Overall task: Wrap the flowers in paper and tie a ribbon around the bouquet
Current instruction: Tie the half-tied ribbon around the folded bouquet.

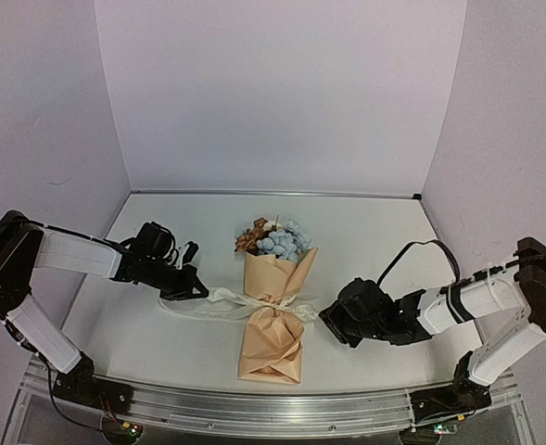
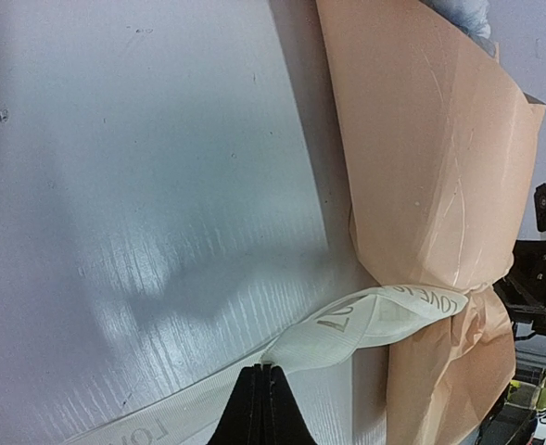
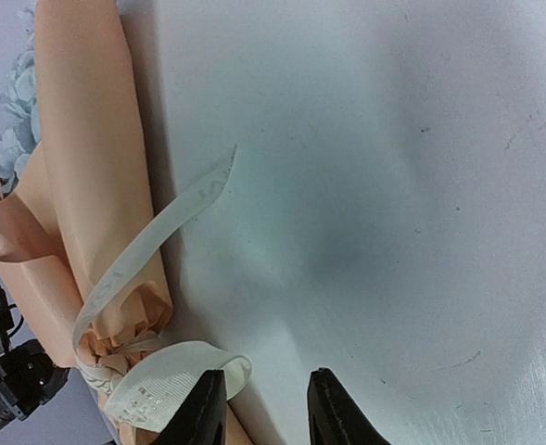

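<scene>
The bouquet [image 1: 273, 324] lies in the middle of the table, a tan paper [image 2: 421, 139] cone with the blue and brown flowers [image 1: 274, 240] at its far end. The cream ribbon [image 1: 254, 303] is knotted round its waist. My left gripper [image 1: 199, 290] sits left of the bouquet, shut on a ribbon [image 2: 384, 315] strand that is pinched at its fingertips [image 2: 265, 369]. My right gripper [image 3: 265, 382] stands open just right of the knot, with nothing between its fingers. A ribbon loop [image 3: 175, 375] lies against the outside of its left finger. A ribbon tail [image 3: 152, 241] trails over the paper [image 3: 87, 139].
White walls close the table in at the back and on both sides. The metal rail [image 1: 273, 408] with both arm bases runs along the near edge. A length of ribbon [image 2: 143, 417] lies flat on the table beside my left fingers.
</scene>
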Tool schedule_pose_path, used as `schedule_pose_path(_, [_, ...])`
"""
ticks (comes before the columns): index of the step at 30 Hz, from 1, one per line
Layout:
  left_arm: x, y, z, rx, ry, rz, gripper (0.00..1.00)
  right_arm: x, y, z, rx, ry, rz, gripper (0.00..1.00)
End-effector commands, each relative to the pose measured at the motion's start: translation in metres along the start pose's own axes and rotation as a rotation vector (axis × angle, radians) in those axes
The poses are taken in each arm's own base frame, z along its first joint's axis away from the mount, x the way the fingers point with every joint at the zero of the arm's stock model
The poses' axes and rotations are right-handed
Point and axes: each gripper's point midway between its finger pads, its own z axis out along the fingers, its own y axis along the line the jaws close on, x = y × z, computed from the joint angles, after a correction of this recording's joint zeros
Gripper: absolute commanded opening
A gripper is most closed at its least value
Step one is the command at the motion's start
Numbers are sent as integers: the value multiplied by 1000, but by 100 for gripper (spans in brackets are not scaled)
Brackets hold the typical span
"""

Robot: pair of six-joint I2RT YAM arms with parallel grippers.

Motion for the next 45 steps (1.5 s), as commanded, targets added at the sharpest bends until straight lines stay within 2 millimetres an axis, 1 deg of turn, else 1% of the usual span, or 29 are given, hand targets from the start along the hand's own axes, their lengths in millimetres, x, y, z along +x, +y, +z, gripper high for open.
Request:
schedule_pose_path(1, [-16,-13,-6,38,-46,36,0,0,6,2,-17,-32,34,31])
schedule_pose_path(8, [-16,-13,-5,42,-46,36,0,4,15,3,-35,-25,31,32])
schedule_pose_path(16, [-16,-13,-5,41,-46,37,0,8,24,11,-51,-16,62,34])
schedule_pose_path(27, [-14,-12,-4,41,-44,34,0,10,40,12,-87,-6,62,34])
schedule_pose_path(39, [-12,-10,0,41,-31,29,0,19,39,10,-95,0,69,33])
schedule_pose_path(45, [-13,-10,-1,43,-34,30,0,22,47,13,-106,6,87,32])
